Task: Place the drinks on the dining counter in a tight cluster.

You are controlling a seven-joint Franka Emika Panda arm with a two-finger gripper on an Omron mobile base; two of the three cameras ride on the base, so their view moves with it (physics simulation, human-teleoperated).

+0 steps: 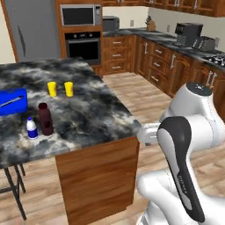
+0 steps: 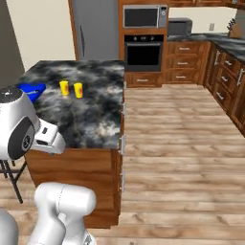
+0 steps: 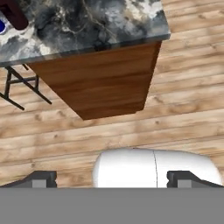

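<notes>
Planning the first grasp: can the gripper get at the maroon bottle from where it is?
Probably yes. The gripper is open, off the island's corner. The maroon bottle stands upright near that edge; just the small white bottle stands close beside it.

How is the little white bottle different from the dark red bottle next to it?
The white bottle is shorter and slimmer than the maroon bottle. The white bottle has a blue cap and blue label; the maroon bottle is dark all over. The white bottle stands nearer the counter's edge. Both stand upright, side by side, on the marbled dining counter.
</notes>
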